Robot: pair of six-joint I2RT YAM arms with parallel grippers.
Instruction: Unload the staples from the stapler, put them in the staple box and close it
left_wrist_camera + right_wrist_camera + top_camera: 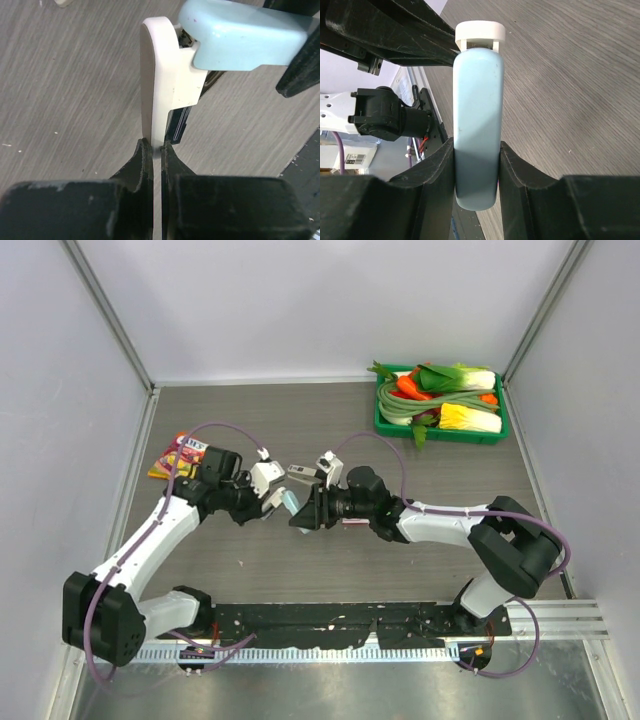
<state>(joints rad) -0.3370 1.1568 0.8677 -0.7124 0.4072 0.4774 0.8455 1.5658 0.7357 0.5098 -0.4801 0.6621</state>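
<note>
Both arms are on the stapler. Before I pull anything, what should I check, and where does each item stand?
1. Left gripper shut on the white base of the stapler: ok.
2. Right gripper clamped across the blue top: ok.
3. Stapler hinged open, with base and top at a wide angle to each other: ok.
4. Dark magazine exposed beside the base: ok, though only a sliver shows.
5. Staples visible in the magazine: cannot tell.
</note>
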